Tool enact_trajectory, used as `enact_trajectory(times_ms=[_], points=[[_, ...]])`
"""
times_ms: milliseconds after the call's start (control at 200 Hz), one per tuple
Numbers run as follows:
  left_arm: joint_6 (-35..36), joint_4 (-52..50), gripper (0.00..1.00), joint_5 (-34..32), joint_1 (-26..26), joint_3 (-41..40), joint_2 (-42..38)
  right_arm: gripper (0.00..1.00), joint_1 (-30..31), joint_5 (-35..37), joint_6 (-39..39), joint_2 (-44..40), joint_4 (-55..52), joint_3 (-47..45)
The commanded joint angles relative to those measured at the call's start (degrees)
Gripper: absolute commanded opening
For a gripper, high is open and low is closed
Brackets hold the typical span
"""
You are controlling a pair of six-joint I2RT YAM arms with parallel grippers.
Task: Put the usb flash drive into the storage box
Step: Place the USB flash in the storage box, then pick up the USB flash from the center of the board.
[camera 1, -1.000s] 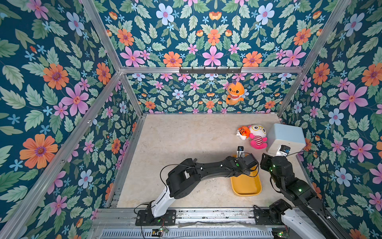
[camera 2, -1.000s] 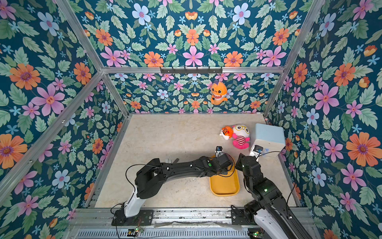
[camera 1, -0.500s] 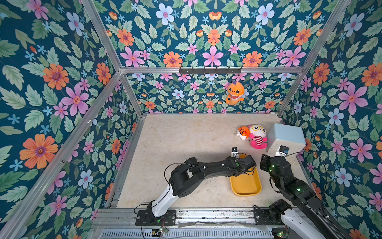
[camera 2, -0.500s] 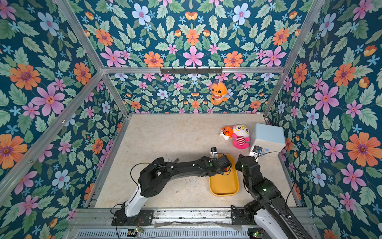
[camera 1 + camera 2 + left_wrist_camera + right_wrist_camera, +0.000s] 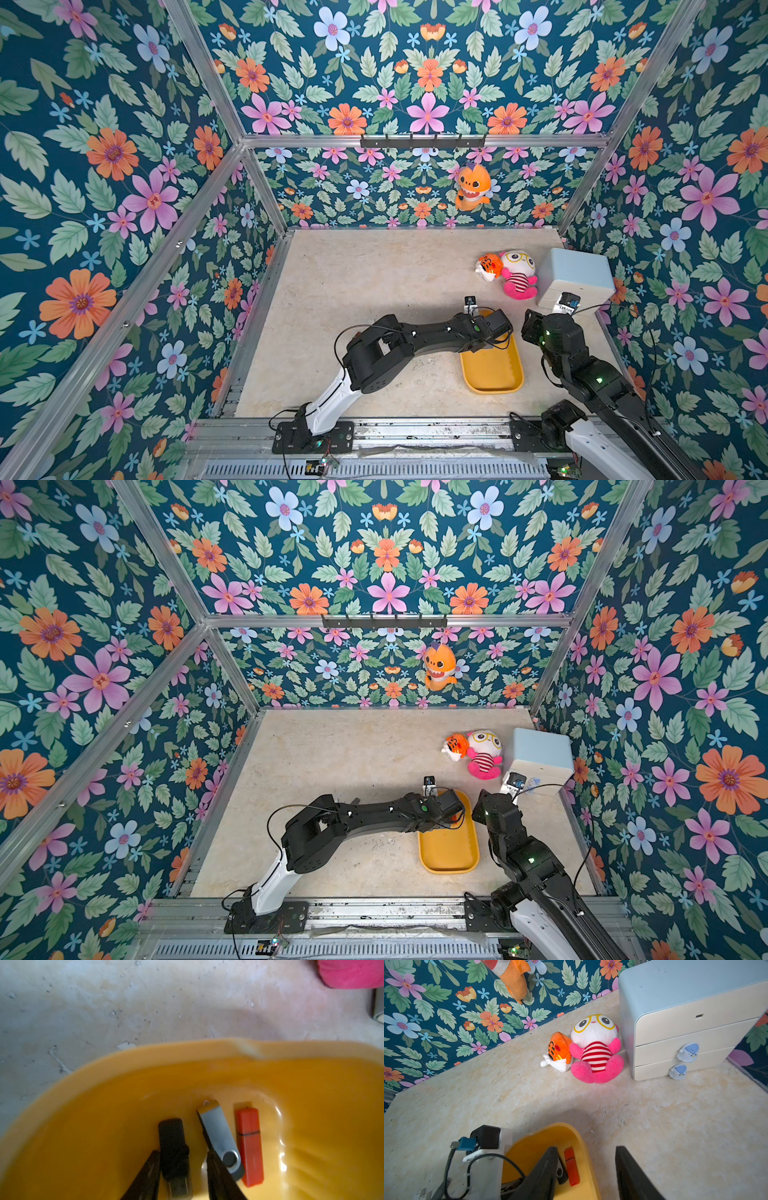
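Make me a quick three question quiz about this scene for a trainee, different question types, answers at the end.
1. True or false: the yellow tray holds three flash drives.
2. Between the jaws of the left tool lies a drive. Its colour is: A white, B green, C black.
3. What is the right tool holding?
Key: 1 true; 2 C; 3 nothing, its jaws stand open and empty.
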Motion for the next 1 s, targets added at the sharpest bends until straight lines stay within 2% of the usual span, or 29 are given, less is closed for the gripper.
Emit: enact_trajectory(times_ms=[0,325,445,535,680,750,840,1000], points=[[-0.13,-2.21,0.45,0.29,-0.02,0.7,-0.59,0.51,0.05,-0.32,-0.14,0.1,1.11,-0.1],[3.94,-6.33,0.47,-3.11,-1.01,3.81,-8.72,0.51,-0.01,-2.44,-0.67,2.12,0.97,2.97],[5.49,-10.8,0.46,-6.78,0.15,-0.44,-16.24,0.52,0.05,-7.24,-0.85,4.96,0.14,6.36],[5.99,-12.26,0.47,-9.84,2.22,-8.99,-25.67,0.52,0.05,-13.15,-1.98,9.57,-0.51,9.84],[6.33,-14.14,0.49,-10.08,10.84,-27.0,-44.89,0.53,0.48,-20.68,0.09,23.73,-5.91,19.52],[8.05,-15.74,0.52,-9.28,16.29,-33.96,-53.98,0.53,3.51,-20.65,2.3,30.46,-7.62,23.75],[11.53,-20.24,0.55,-9.4,23.7,-39.0,-63.14,0.54,9.96,-18.01,3.93,38.48,-7.52,28.93],[18.93,-24.6,0.57,-13.75,32.6,-42.71,-72.86,0.55,18.12,-22.3,9.14,54.38,-5.02,38.79]])
